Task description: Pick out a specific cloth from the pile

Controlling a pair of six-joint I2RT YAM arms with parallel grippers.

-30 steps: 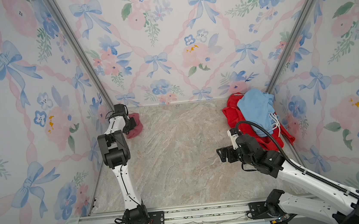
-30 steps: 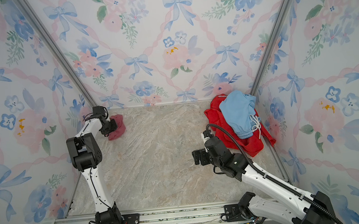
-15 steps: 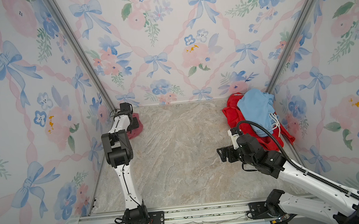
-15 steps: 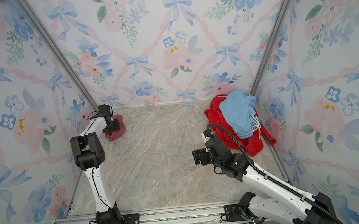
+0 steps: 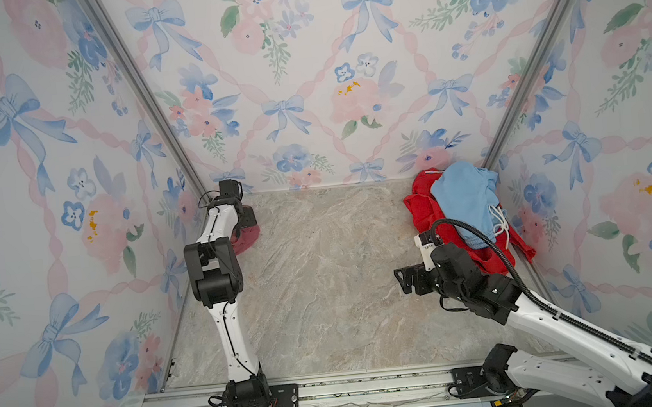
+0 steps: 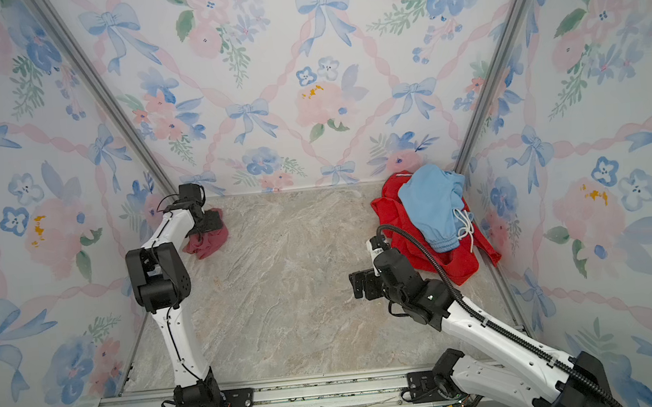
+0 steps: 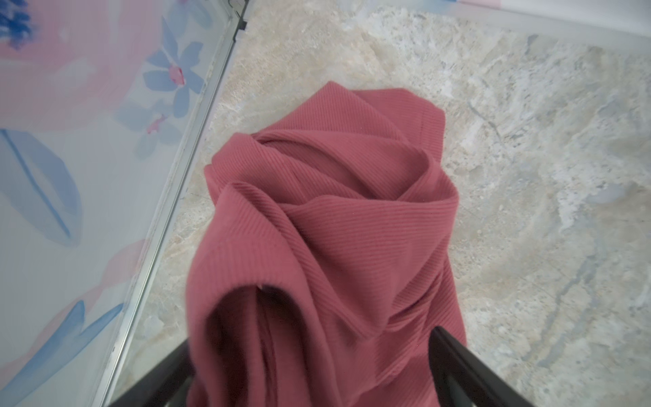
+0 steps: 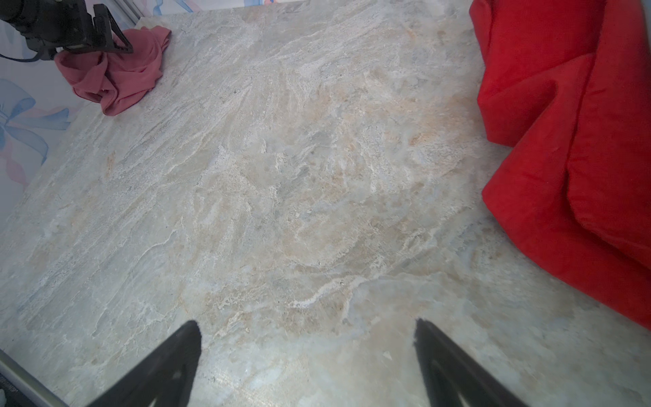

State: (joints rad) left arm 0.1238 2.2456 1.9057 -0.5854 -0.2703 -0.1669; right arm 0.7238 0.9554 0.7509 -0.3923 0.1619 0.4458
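Now the cloth point(image 7: 327, 229) has been let go. A second ago your left pincer point(image 7: 311, 338) was clamped on it; its jaws are spread wide at this moment, and the fabric slumps loose between them with one fold lying against a finger point(image 7: 162, 370). It rests on the bench point(image 6: 292, 297) in the far left corner, just beside the wall point(image 7: 70, 176) and well apart from the pile point(image 6: 432, 218) at the far right. To my eye the picking-out is as good as done, and you only need to draw the arm clear.

The piece is a dusty rose, finely ribbed knit, crumpled into soft rolled folds, with a hemmed opening showing near the pincer. In the pile, blue shorts point(image 6: 426, 199) with a white drawstring point(image 6: 466, 225) lie on top of a bright red cloth point(image 6: 459, 267). Your right pincer point(image 8: 307, 323) hangs spread and empty over bare bench near the red cloth's edge.
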